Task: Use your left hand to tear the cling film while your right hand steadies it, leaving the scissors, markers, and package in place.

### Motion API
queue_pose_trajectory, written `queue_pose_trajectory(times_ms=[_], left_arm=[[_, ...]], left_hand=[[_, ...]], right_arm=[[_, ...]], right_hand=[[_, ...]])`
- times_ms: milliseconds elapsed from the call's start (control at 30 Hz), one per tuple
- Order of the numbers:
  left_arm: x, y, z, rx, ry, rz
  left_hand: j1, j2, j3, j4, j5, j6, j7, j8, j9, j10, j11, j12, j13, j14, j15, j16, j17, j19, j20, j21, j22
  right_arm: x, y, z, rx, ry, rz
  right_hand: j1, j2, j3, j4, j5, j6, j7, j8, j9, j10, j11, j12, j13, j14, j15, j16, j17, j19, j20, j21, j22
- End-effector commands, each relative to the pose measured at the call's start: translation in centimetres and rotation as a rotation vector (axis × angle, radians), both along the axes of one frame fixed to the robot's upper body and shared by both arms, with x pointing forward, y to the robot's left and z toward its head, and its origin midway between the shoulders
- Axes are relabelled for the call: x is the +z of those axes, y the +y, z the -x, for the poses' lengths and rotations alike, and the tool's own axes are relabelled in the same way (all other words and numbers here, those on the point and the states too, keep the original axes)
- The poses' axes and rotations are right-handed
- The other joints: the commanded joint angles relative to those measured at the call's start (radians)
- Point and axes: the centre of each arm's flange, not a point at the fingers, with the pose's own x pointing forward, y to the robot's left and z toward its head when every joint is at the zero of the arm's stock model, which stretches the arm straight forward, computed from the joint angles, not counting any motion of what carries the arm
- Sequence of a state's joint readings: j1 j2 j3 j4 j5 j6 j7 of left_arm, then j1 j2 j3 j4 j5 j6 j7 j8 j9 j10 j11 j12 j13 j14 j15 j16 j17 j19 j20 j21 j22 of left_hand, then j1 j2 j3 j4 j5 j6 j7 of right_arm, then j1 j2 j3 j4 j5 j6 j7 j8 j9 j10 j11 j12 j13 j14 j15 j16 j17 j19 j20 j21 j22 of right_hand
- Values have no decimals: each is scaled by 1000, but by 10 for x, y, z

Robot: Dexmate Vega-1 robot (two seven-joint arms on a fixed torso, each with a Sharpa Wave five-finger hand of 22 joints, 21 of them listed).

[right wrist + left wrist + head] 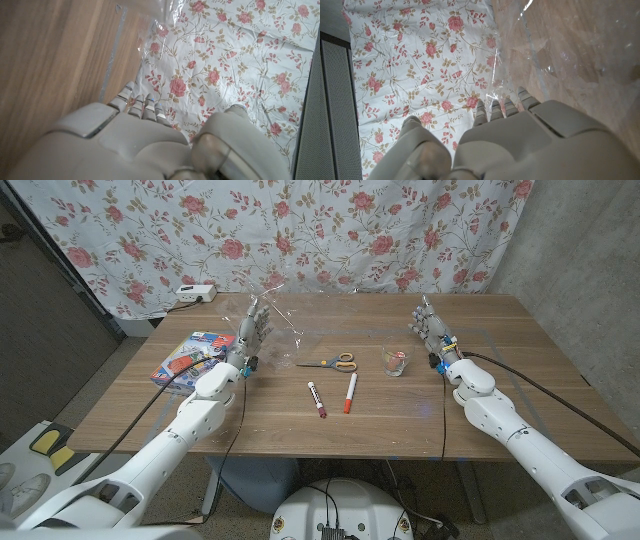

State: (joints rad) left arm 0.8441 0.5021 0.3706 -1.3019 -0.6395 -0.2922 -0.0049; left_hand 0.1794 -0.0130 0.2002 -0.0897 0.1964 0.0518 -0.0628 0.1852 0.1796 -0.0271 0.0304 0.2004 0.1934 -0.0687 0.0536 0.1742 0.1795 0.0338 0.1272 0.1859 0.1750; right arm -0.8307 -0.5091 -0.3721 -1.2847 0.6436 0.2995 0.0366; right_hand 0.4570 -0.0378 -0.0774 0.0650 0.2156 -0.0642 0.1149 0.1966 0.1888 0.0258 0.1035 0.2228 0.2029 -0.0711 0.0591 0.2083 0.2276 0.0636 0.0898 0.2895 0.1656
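the cling film (268,315) lies crumpled on the far left of the table (520,390), just beside the raised left hand (251,328), whose fingers are apart and grip nothing i can see. the right hand (428,325) stands upright at the far right, fingers apart, holding nothing, well apart from the film. between them lie scissors (333,363), two markers (333,394) and a glass (395,360); the package (187,357) lies at the left edge.
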Motion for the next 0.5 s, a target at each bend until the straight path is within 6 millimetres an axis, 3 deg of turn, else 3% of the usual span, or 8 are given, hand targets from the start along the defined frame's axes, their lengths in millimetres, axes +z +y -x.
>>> queue_pose_trajectory(times_ms=[33, 500], left_arm=[[-4, 1, 4, 17, -7, 8], [-8, 6, 20, 39, -23, 24]], left_hand=[[12, 1, 8, 0, 4, -1, -9, 6, 4, 2, 9, 6, 3, -10, -1, 8, 1, 0, 8, 5, 2], [15, 4, 10, -2, 4, 1, -9, 6, 4, 2, 7, 7, 3, -11, -3, 8, 1, -1, 7, 5, 2]], right_arm=[[0, 2, -4, -1, -9, 13], [6, 12, 18, 7, -35, 73]], right_hand=[[11, 2, -6, -3, 6, -3, 15, 4, 5, -2, 7, 1, 4, -10, 2, 2, 2, 0, 14, 2, 2], [17, 7, -3, -7, 4, -4, 16, 4, 5, 10, 2, 4, 5, -7, 0, 3, -2, 7, 15, -5, 2]])
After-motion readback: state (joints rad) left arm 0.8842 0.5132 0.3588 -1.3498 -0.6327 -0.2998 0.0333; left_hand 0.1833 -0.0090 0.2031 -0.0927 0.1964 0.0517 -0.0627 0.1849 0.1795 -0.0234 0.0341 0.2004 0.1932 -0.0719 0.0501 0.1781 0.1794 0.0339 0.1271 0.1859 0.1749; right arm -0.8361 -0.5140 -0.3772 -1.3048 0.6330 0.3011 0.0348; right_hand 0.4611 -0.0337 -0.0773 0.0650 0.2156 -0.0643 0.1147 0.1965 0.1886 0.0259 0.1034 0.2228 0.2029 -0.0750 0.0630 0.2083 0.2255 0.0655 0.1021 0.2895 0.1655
